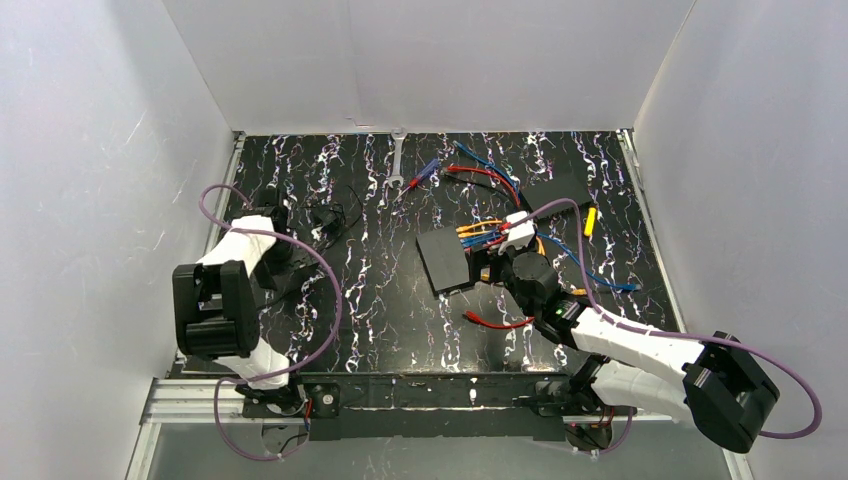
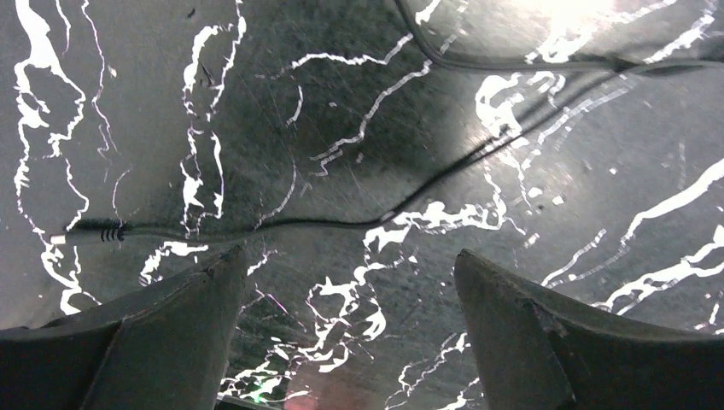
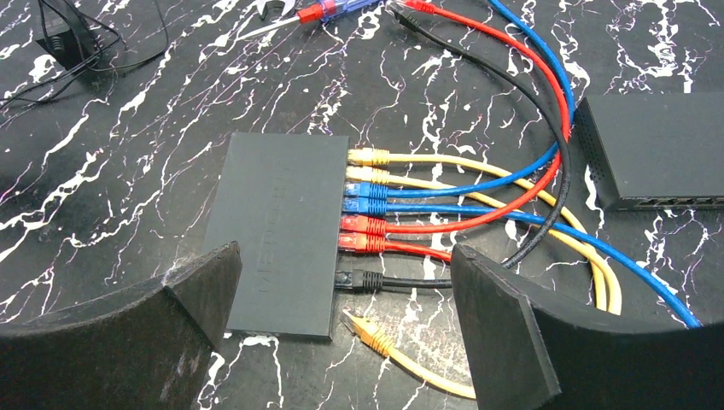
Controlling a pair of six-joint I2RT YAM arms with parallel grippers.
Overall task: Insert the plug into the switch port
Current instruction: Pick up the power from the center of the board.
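Note:
The switch [image 3: 277, 231] is a flat black box on the marbled table, also seen in the top view [image 1: 445, 260]. Yellow, blue, red and black cables sit in the sockets along its right edge. A loose yellow plug [image 3: 367, 329] lies on the table by the switch's near right corner, just outside the sockets. My right gripper [image 3: 343, 252] hovers open over that edge, one finger on each side, holding nothing; from above it [image 1: 492, 262] stands at the switch's right side. My left gripper [image 2: 346, 254] is open and empty over a thin black cable on the table at the far left [image 1: 275, 225].
A second black slab [image 3: 662, 149] lies to the right of the cable bundle. A small black block [image 1: 325, 215] with a thin black wire [image 2: 256, 229] lies near the left gripper. A wrench [image 1: 397, 158] and a screwdriver [image 1: 420, 178] lie at the back.

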